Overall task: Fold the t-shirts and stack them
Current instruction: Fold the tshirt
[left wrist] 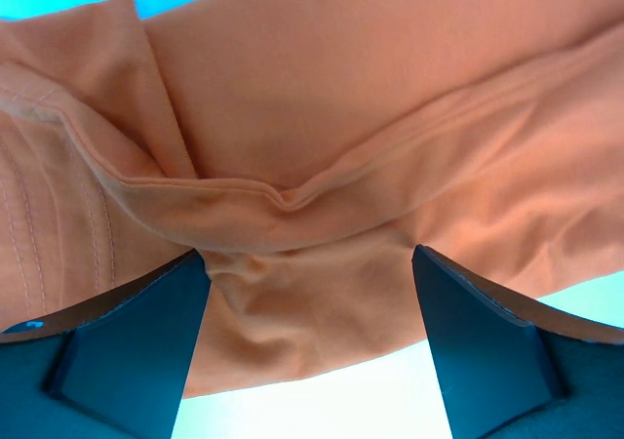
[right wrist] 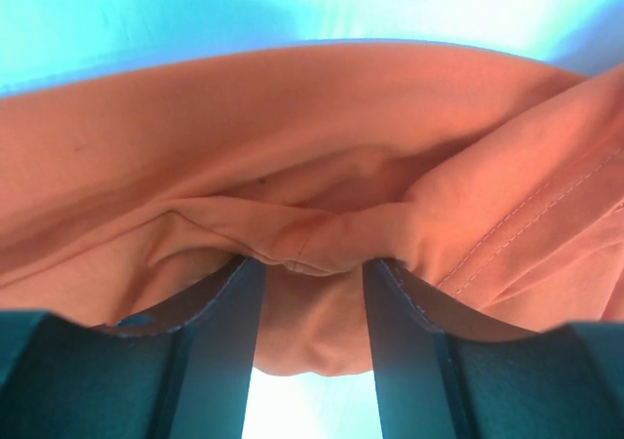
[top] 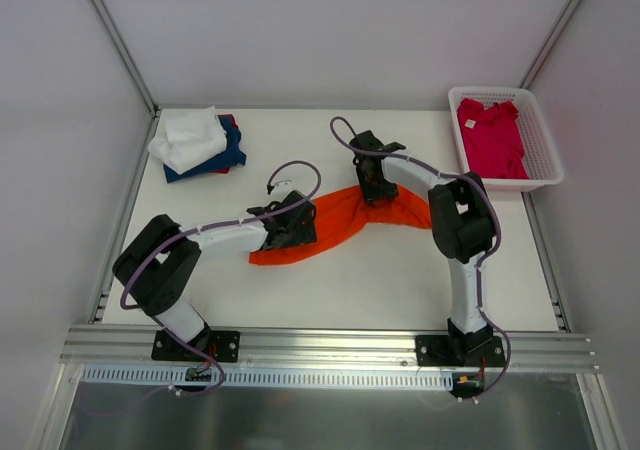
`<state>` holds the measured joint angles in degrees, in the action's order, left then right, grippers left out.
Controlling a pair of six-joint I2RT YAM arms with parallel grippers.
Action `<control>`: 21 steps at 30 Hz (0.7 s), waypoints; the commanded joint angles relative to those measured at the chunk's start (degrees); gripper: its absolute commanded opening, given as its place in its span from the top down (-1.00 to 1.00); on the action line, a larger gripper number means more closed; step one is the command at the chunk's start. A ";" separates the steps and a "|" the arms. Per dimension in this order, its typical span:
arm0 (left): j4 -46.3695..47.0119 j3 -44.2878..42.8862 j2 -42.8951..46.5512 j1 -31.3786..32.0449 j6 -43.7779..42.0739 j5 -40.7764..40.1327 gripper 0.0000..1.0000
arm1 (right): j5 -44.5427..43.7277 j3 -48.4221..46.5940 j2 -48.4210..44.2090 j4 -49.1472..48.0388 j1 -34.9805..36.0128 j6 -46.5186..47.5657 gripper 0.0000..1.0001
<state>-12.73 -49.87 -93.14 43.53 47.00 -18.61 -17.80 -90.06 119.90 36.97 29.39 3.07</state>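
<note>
From the top external view, the orange t-shirt (top: 345,218) lies stretched in a crumpled band across the middle of the table (top: 400,285), running from near left to farther right. The left gripper (top: 300,226) is down on the shirt's near-left end and the right gripper (top: 372,192) on its far-right part. In the far-left corner sits a pile of 2 visible shirts: a folded white t-shirt (top: 188,136) on top of a navy blue t-shirt (top: 218,160). A sliver of red shows at the edge of that pile. At the far right stands a white mesh basket (top: 545,165) with a crimson-pink t-shirt (top: 490,135) inside.

In the left wrist view, the left gripper (left wrist: 310,263) has its 2 dark fingers (left wrist: 136,346) spread wide, their tips pressed into the orange t-shirt (left wrist: 370,88). A hemmed fold runs across just beyond the tips, and loose cloth lies in the gap. Nothing is clamped.

In the right wrist view, the right gripper (right wrist: 314,268) has its fingers (right wrist: 419,361) apart, with a narrower gap than the left. A rumpled ridge of the orange t-shirt (right wrist: 292,137) bulges over both tips and sags into the gap. The fingers do not close on it. A stitched seam runs at the right.
</note>
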 commanded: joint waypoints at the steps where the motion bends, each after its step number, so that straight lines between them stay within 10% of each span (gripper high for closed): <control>1: -7.13 6.27 -2.66 2.00 6.43 7.27 -0.71 | -0.74 -4.76 2.00 2.14 -0.03 2.29 0.04; 21: -8.80 4.07 1.30 4.11 6.78 5.16 -0.71 | -5.83 -2.85 -10.99 4.51 -0.56 2.91 0.03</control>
<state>-14.06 -47.16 -89.45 46.59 51.79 -17.80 -19.84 -94.37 117.67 39.83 29.26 5.41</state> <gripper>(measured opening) 0.851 0.482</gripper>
